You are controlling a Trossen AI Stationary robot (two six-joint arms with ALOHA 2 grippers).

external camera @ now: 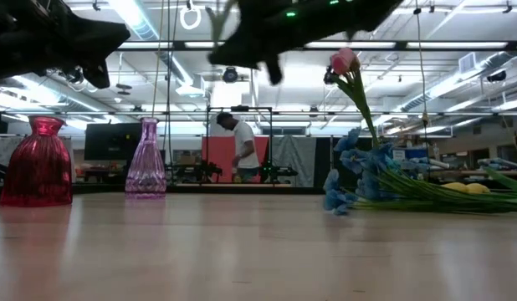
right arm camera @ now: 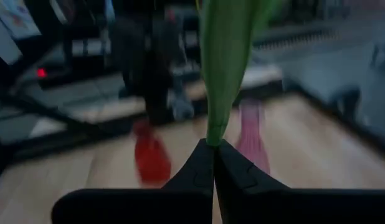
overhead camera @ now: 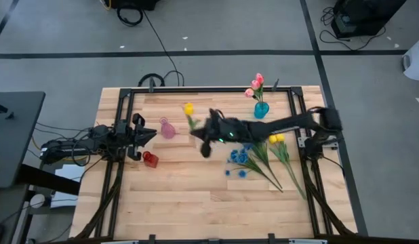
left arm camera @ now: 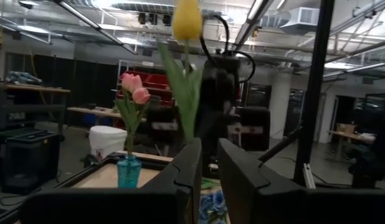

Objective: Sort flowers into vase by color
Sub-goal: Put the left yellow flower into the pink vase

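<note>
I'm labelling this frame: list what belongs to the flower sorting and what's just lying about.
Job: right gripper clamping a yellow tulip; pink tulips in the blue vase; pink vase; red vase; blue sprays; yellow tulips lying flat.
Lying about: cables on the floor; person behind.

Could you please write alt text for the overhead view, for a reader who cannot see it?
The right gripper holds a yellow tulip above a wooden table, near a pink vase. The left gripper waits beside a red vase.

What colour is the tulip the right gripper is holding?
Yellow; the tulip held by the right gripper shows best in the left wrist view.
</note>
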